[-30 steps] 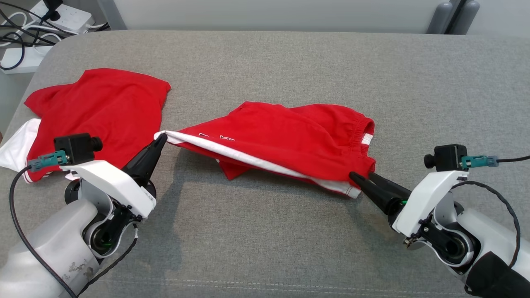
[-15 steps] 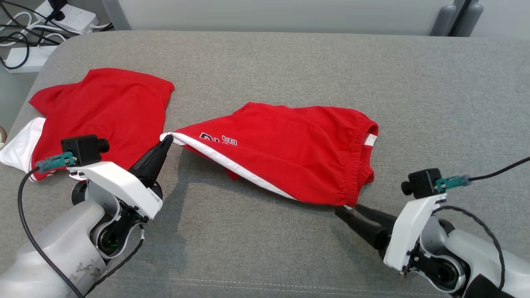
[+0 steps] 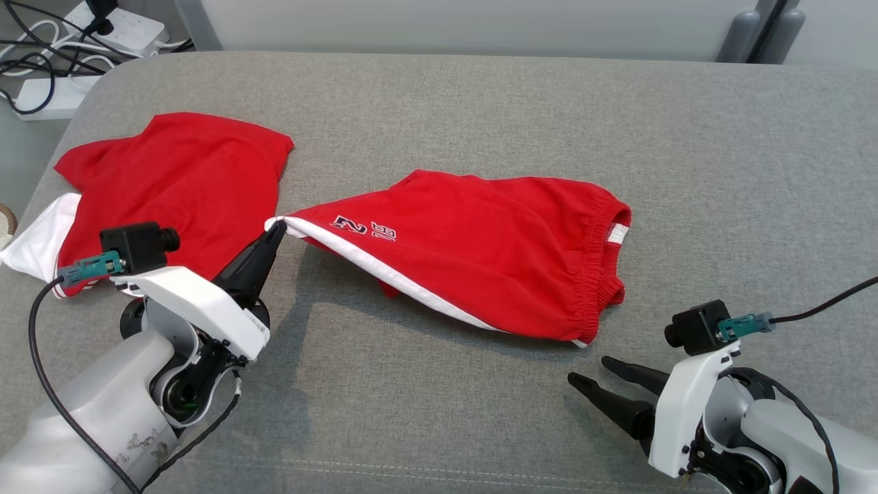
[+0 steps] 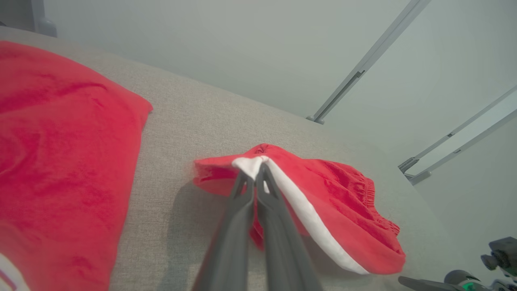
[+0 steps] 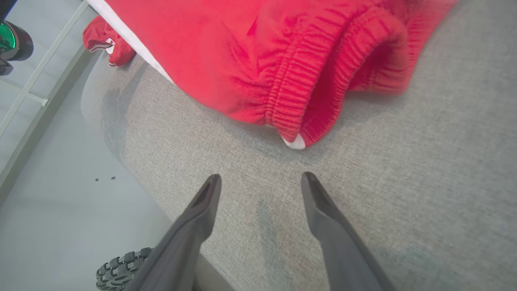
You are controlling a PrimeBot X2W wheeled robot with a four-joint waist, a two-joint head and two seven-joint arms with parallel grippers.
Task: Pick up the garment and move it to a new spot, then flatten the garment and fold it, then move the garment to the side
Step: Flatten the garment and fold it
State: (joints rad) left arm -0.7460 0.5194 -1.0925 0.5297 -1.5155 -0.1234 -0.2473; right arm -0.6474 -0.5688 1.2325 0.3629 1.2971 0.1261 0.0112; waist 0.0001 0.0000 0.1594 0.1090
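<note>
Surface: grey fabric-covered table (image 3: 480,103), rounded corners.
Task item: red shorts (image 3: 480,254) at the centre of the head view, long axis running from 9 to 3 o'clock.
Item detail: white stripe (image 3: 411,288) along the near edge; dark printed digits (image 3: 363,228) near the 9 o'clock end; elastic waistband (image 3: 597,261) at the 3 o'clock end, its opening facing the right wrist camera.
Left tool (image 3: 276,226): at 8 o'clock of the head view, fingers pressed together on the white-trimmed corner of the shorts. That corner is held slightly off the table, with a shadow beneath it. The left wrist view confirms the pinch at the fingertips (image 4: 254,171).
Right tool (image 3: 590,369): at 4 o'clock, fingers spread wide, nothing between them. It sits just below the waistband corner, apart from the cloth. In the right wrist view (image 5: 260,176) both tips hover over bare table, the shorts at 12 o'clock of them.
Other item: second red garment (image 3: 171,178) with a white part, lying at 10 o'clock, just beside the gripped corner.
Surroundings: power strips (image 3: 130,27) with cables on the floor at 11 o'clock.
</note>
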